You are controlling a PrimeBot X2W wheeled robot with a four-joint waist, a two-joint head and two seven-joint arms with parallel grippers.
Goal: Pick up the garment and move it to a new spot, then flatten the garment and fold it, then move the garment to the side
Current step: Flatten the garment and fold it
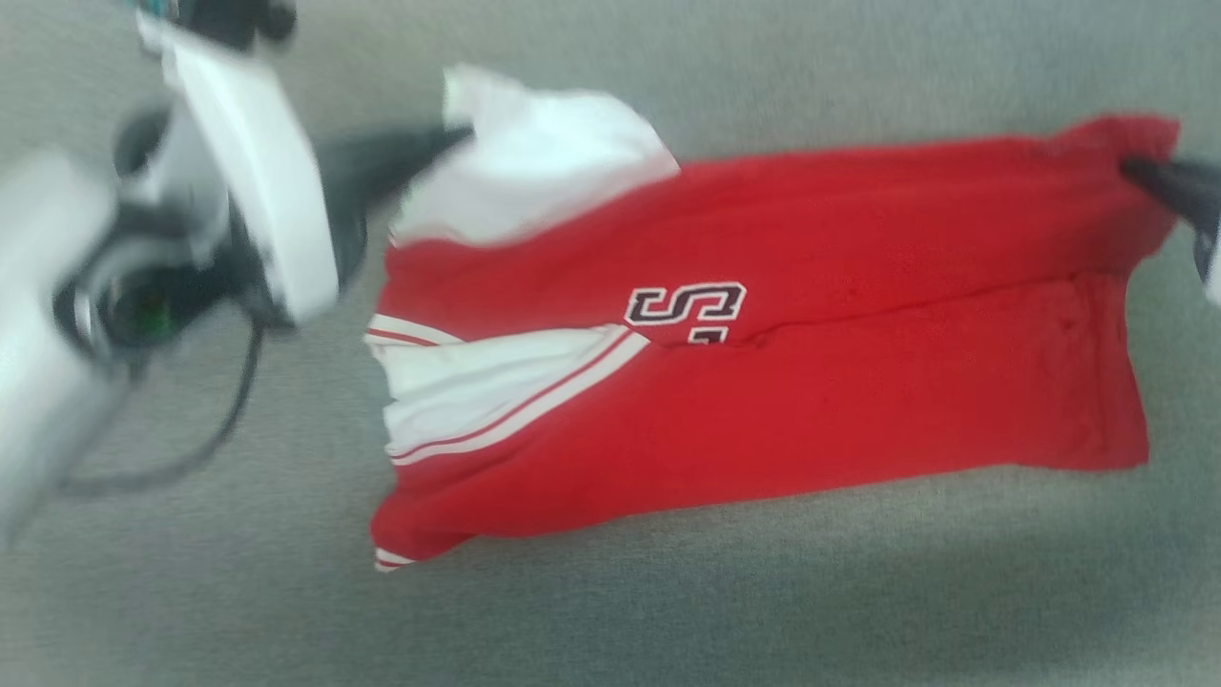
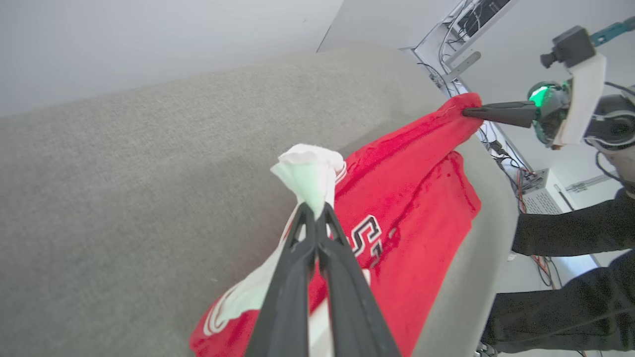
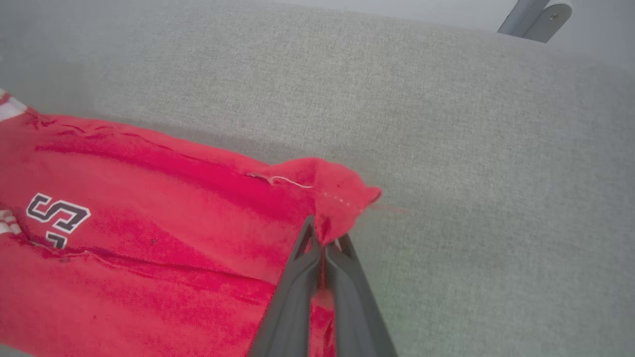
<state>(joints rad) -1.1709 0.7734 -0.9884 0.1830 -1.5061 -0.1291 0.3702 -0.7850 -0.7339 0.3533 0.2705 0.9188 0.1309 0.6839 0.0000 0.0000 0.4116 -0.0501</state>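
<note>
**Red garment stretched between two hands over the worktop**

A bright red, thin-fabric garment (image 1: pixel 763 410) with a white panel (image 1: pixel 544 162) and white double-stripe trim (image 1: pixel 515 391) spans the middle of a grey, fabric-covered worktop (image 1: pixel 668 611). It is spread widthwise, and a black-and-white letter "S" emblem (image 1: pixel 685 303) sits near its centre.

The left hand (image 1: pixel 456 136) meets the garment at the upper corner of the white panel. In the left wrist view, its two long dark fingers lie pressed together. The left hand (image 2: pixel 315 210) is clamped on a bunched tuft of white cloth that stands up past the tips.

The right hand (image 1: pixel 1130 167) meets the opposite, all-red upper corner at the far right of the head view. In the right wrist view the right hand (image 3: pixel 325 238) is likewise closed, with a fold of red fabric pinched between the tips. The seam stitching is visible just beyond them.

The left wrist view shows the right hand (image 2: pixel 466 112) from the side, gripping the same red corner near the worktop (image 2: pixel 124 173) edge.

The garment's (image 2: pixel 412 198) upper edge runs fairly straight from one hand to the other, and the rest hangs below it in soft lengthwise folds. A shadow on the worktop (image 3: pixel 446 124) beside the garment (image 3: pixel 149 223) suggests that the held edge is raised. Whether the lower hem touches the surface cannot be told. The head view is blurred.
</note>
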